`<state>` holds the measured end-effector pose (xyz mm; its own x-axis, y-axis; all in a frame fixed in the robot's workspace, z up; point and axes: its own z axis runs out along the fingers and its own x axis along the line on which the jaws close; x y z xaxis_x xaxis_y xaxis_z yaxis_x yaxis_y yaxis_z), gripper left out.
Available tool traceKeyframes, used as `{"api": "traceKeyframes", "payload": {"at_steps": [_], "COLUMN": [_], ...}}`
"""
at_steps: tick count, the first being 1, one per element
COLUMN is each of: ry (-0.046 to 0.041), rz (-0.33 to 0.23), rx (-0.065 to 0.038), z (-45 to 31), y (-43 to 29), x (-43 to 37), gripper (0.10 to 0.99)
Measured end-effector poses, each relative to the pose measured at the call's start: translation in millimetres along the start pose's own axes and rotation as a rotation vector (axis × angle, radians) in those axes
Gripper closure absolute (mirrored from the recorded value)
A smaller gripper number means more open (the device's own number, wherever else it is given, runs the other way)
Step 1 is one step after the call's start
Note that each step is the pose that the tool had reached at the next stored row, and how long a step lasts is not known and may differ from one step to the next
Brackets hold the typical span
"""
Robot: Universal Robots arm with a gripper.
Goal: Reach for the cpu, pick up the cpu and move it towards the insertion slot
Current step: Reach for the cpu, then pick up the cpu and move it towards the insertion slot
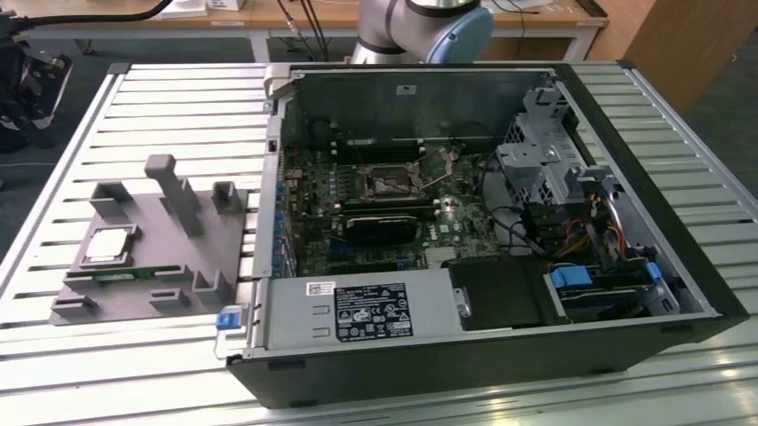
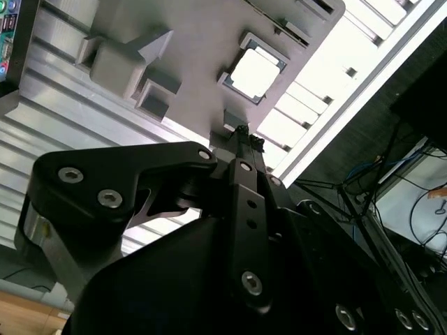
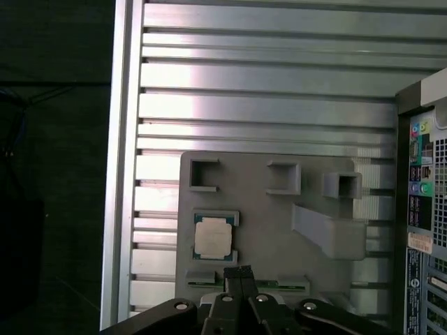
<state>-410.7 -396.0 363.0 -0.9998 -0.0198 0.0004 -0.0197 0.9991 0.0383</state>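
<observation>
So at this point the cpu (image 1: 109, 244) was sitting flat in its little square pocket on the grey plastic fixture (image 1: 166, 266), shiny top up. The fixture lay on the slatted aluminium table (image 1: 119, 373) just beside the open computer case (image 1: 474, 355), on the exterior view's left of it. In the first wrist view the gripper (image 3: 237, 271) hung over the fixture near one edge, close to the cpu (image 3: 213, 237) but not touching it, with a strip of grey plastic between the tips and the chip. The two black fingers (image 3: 230, 278) were pinched together, tip against tip, with nothing between them, so basically clenched on air. Same story in the second wrist view: the gripper (image 2: 242, 132) showed up as one dark bar ending short of the cpu (image 2: 253, 72), which glared bright white inside its frame. The insertion slot (image 1: 388, 182) was well apart from all that, inside the case on the green motherboard (image 1: 445, 235). It was a dark square with a silvery frame, with a black rectangular card (image 1: 379, 226) just beside it and a metal drive cage (image 1: 539, 169) off toward the exterior view's right. In the exterior view the arm's (image 1: 427, 27) grey and blue joint stood behind the case.
</observation>
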Motion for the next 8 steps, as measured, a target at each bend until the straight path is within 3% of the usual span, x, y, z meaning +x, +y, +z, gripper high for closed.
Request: {"api": "traceKeyframes", "payload": {"at_steps": [6, 7, 8], "ry": [0.0001, 0.0000, 0.0000], "rz": [-0.001, -0.001, -0.001], "rx": [0.000, 0.000, 0.000], "z": [3.6, 4.6, 5.4], "y": [-4.8, -5.8, -6.8], "x": [3.0, 3.1, 3.2], "gripper": [0.973, 0.918, 0.918]}}
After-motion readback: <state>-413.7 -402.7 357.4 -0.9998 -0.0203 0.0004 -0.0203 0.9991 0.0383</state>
